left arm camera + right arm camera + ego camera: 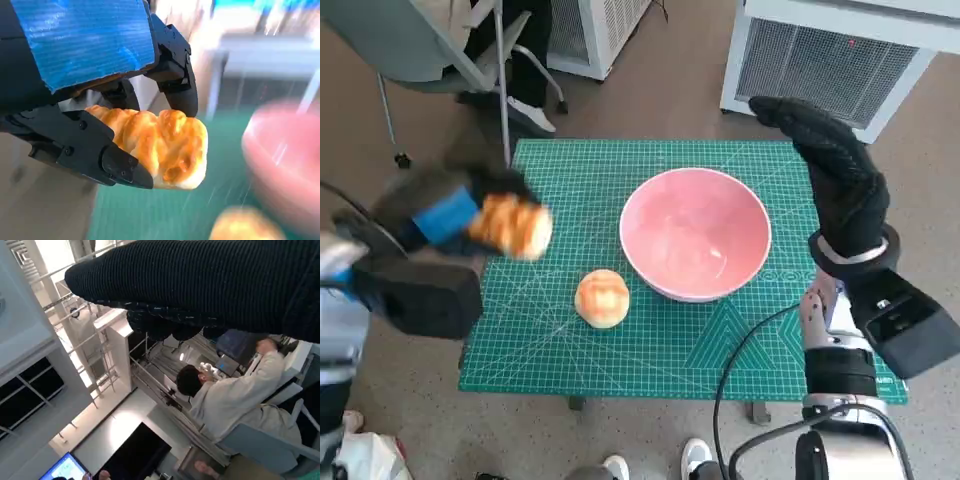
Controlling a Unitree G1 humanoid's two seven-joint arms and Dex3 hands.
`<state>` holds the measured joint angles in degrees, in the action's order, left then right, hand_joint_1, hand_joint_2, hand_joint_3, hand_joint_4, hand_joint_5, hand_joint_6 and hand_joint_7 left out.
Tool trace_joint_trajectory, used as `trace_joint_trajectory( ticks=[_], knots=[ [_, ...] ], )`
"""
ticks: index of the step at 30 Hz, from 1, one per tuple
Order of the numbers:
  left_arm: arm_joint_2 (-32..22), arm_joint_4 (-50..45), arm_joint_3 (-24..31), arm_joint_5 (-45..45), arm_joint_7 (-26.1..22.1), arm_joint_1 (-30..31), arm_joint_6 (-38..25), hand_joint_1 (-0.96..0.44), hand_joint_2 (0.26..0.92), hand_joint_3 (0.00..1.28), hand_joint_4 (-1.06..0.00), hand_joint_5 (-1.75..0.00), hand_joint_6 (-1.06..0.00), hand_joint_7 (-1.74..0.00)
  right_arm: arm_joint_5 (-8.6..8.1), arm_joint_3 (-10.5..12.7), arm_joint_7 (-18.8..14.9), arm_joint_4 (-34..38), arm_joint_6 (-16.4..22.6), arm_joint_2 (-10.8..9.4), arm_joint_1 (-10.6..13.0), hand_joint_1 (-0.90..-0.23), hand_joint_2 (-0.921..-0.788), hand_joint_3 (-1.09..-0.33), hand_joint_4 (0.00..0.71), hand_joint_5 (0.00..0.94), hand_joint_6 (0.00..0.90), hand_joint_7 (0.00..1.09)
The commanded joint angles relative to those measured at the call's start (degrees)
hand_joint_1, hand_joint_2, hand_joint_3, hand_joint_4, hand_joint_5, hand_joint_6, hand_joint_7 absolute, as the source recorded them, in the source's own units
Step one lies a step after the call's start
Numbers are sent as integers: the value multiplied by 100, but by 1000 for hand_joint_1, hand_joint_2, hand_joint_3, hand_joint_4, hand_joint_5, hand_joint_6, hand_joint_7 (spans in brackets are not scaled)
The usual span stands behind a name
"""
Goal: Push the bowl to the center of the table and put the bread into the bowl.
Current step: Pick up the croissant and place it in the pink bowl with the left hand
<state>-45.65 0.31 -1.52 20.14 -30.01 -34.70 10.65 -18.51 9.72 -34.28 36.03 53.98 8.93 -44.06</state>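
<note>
Golden crusty bread piece (160,145) pinched in blue-taped black left hand (445,220), lifted over green cutting mat (550,170), left of wide pink bowl (695,235) near table center. 2nd round bun (602,297) on mat beside bowl. Gloved right hand (835,175) raised, fingers spread, holding nothing. Best carried fully over bowl, lowered before release.

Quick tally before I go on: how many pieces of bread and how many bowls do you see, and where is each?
Bread: 2, one piece held in the left hand above the mat: held bread; one lying on the green mat beside the bowl: loose bread.
Bowls: 1, the pink bowl, with nothing in it.
Total: 3.
</note>
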Motion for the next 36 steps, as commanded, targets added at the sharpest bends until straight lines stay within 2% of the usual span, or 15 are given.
trace_joint_trajectory(
  ticks=[1,8,14,19,28,35,36],
  knots=[
    [433,-20,-276,71,266,-544,253,2,921,71,-690,-1121,-618,-1215,-133,3,-20,-93,-149,52,158,-587,-921,-720,272,0,286,159],
    [1087,626,-882,391,493,-1392,635,1,920,65,-682,-1137,-636,-1189,-172,-15,22,-260,-224,17,230,-591,-921,-719,272,0,283,167],
    [1733,1910,-1434,661,737,-2151,1208,1,920,67,-663,-1095,-656,-1226,-81,-25,130,-391,-245,1,294,-597,-921,-717,273,1,281,173],
    [2187,2881,-1809,952,866,-2614,1267,1,921,94,-602,-1119,-660,-1258,-11,-51,229,-529,-267,9,367,-598,-921,-717,274,1,277,178],
    [2697,4356,-2189,1210,1116,-3061,1471,1,920,74,-710,-1118,-590,-1225,98,-73,388,-770,-321,85,531,-594,-921,-720,274,1,271,186],
    [2977,5220,-2381,1338,1232,-3238,1480,0,920,77,-712,-1110,-582,-1239,189,-50,495,-904,-365,173,615,-587,-921,-724,274,0,264,196],
    [3008,5308,-2398,1336,1189,-3253,1448,0,921,121,-677,-1153,-516,-1294,197,-51,512,-928,-373,184,628,-587,-921,-724,274,0,263,197]
  ],
)
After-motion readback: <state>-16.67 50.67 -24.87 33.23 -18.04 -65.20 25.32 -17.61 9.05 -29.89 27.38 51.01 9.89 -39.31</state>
